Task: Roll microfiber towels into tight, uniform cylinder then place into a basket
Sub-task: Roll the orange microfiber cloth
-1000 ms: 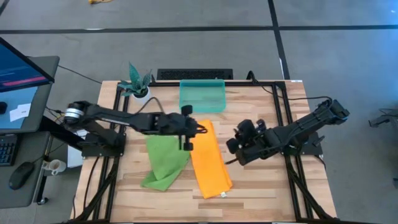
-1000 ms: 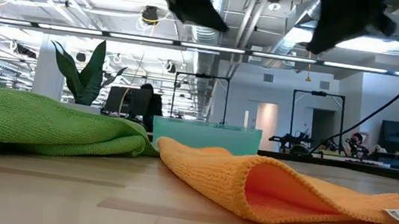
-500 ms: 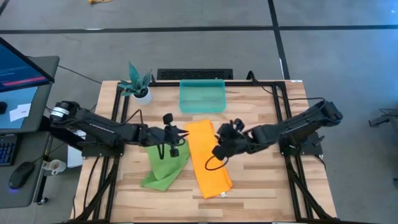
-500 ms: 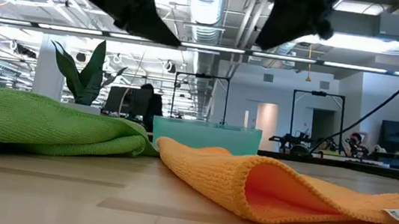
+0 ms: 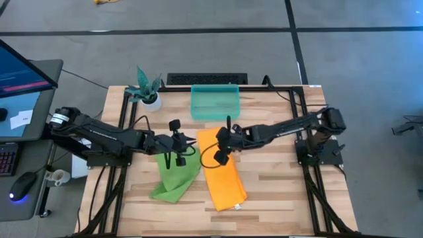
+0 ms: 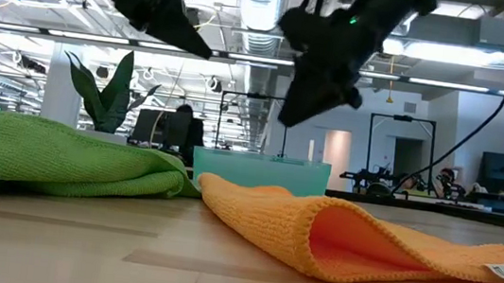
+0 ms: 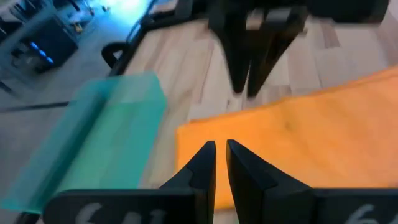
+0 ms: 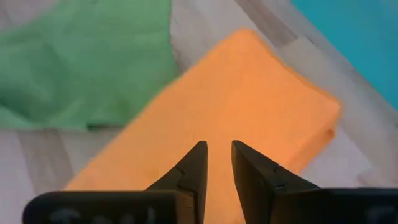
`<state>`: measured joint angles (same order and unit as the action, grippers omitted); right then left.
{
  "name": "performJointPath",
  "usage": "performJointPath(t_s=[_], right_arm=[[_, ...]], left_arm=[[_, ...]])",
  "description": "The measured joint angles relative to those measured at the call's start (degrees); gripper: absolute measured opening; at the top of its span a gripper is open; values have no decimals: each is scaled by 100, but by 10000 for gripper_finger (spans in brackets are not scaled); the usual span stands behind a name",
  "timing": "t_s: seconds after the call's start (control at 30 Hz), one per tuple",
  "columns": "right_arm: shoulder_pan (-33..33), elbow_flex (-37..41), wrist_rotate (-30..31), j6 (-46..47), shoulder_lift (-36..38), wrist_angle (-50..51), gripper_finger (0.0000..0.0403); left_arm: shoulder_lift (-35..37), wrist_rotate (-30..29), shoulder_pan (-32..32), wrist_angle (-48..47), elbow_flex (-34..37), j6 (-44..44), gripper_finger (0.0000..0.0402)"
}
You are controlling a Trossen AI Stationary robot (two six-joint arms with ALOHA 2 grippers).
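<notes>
A wooden table holds a shallow teal basket at its far edge; nothing can be seen lying inside it. A small white pot with a teal plant stands at the far left corner.

Two microfiber towels lie unrolled on the table. The orange towel is folded into a long strip that runs from just in front of the basket toward the near edge. The green towel lies crumpled, touching the orange towel's left side.

The right gripper reaches in from the right and hangs above the far end of the orange towel, not touching it. Its wrist camera looks down on the orange cloth between its two dark fingers, which stand a narrow gap apart and hold nothing. The basket lies just beyond this gripper, the green towel off to its left.

The left gripper hovers above the far part of the green towel, just left of the orange towel's edge. Its fingers are almost together, only a thin slit between them, gripping nothing. The right gripper is close beside it, with the basket beyond both
</notes>
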<state>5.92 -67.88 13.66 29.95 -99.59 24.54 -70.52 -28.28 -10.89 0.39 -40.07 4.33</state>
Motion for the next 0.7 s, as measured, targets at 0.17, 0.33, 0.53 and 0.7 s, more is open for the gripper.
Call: performJointPath(t_s=[0.17,0.33,0.53,0.7], right_arm=[[-257,4,-436,-147,-405,-98,67],[-424,9,-671,-260,-774,-222,40],[-585,2,-653,-260,-897,-281,7],[-643,3,-620,-260,-961,-232,11]], left_arm=[[0,-83,6,160,-2,421,31],[0,-87,6,388,-2,707,31],[1,-87,6,582,-2,1069,31],[0,-59,8,562,-2,1147,31]])
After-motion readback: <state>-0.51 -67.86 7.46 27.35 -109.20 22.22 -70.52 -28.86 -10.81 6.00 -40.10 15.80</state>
